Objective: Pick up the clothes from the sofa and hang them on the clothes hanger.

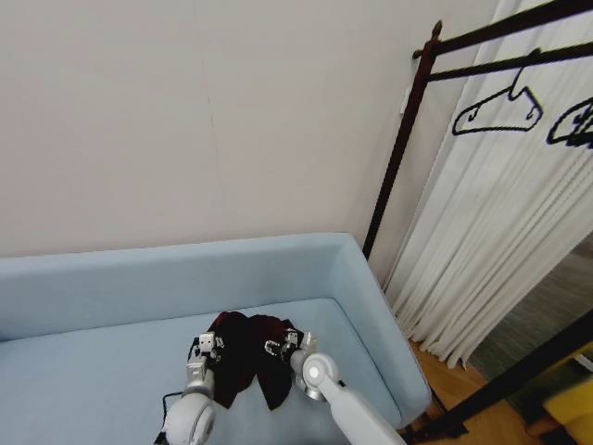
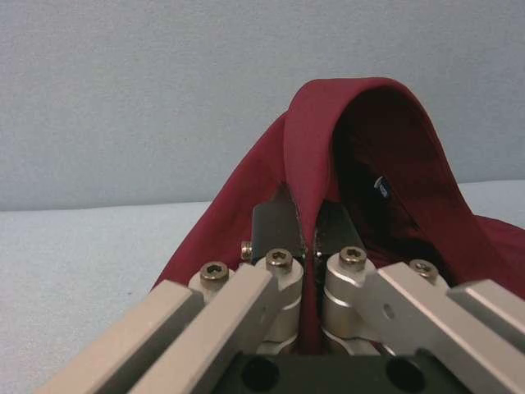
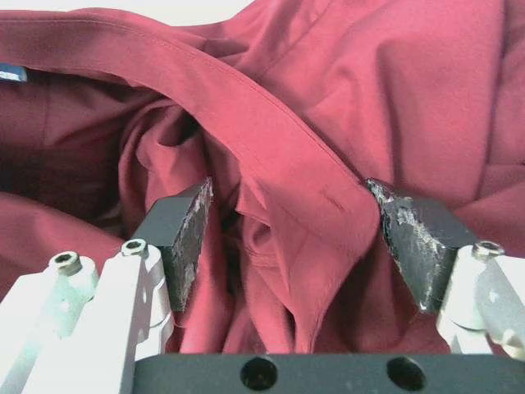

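A dark red shirt (image 1: 248, 357) lies crumpled on the light blue sofa (image 1: 111, 287). My left gripper (image 1: 205, 347) sits at the shirt's left edge, and in the left wrist view my left gripper (image 2: 305, 226) is shut on a raised fold of the red shirt (image 2: 361, 164) near its collar. My right gripper (image 1: 286, 343) is at the shirt's right side. In the right wrist view my right gripper (image 3: 291, 238) stands open, its pads straddling a seamed band of the shirt (image 3: 271, 123). A black hanger (image 1: 500, 107) hangs on the dark clothes rack (image 1: 435, 65) at the upper right.
The rack's upright post (image 1: 394, 162) stands just beyond the sofa's right arm. White curtains (image 1: 491, 241) hang behind the rack. A second black hanger (image 1: 573, 125) shows at the right edge. Wooden floor (image 1: 445, 366) lies to the sofa's right.
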